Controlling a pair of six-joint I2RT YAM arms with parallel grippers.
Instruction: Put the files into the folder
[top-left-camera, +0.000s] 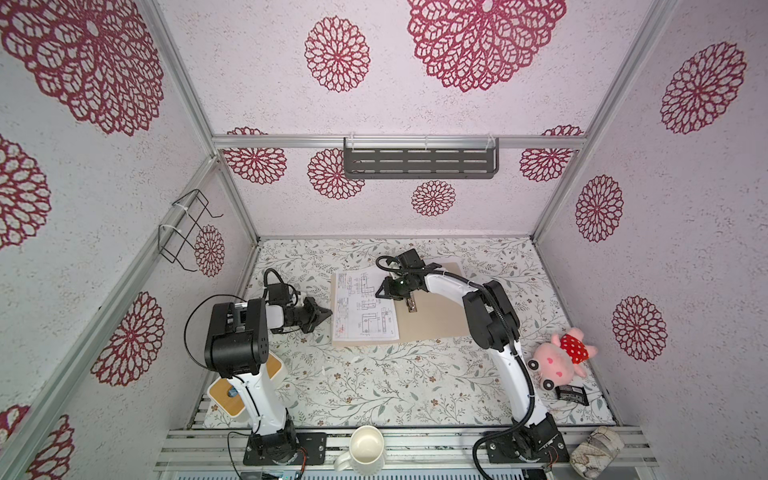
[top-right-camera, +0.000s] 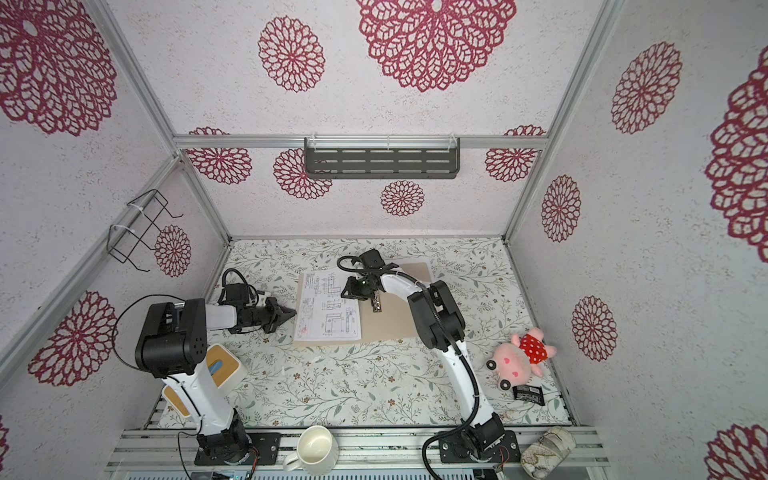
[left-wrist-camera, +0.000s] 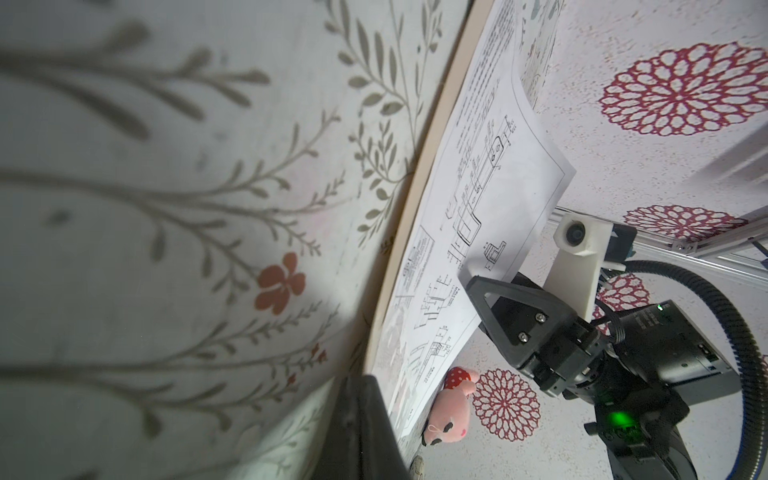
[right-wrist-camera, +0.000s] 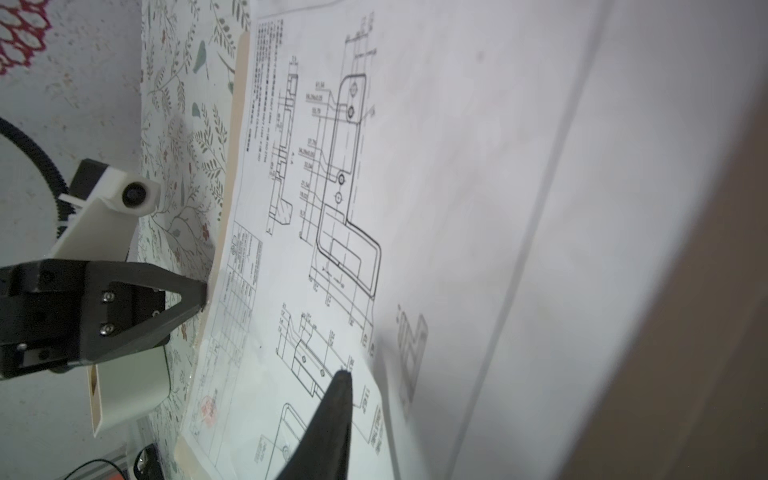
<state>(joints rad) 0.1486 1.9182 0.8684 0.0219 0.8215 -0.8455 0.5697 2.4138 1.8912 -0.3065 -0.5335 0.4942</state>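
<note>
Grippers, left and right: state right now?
Left gripper: shut, holding nothing, tip at the folder's edge.
Right gripper: at the drawing sheet's lifted edge; whether it grips the sheet cannot be told.

The left arm (top-left-camera: 235, 332) reaches forward with its elbow raised; the left gripper (top-left-camera: 328, 312) slants down, jaws pressed together into a point aimed toward the right gripper (top-left-camera: 380, 291). The right arm (top-left-camera: 490, 311) arcs inward, wrist bent, jaws facing the left ones; their gap cannot be judged
</note>
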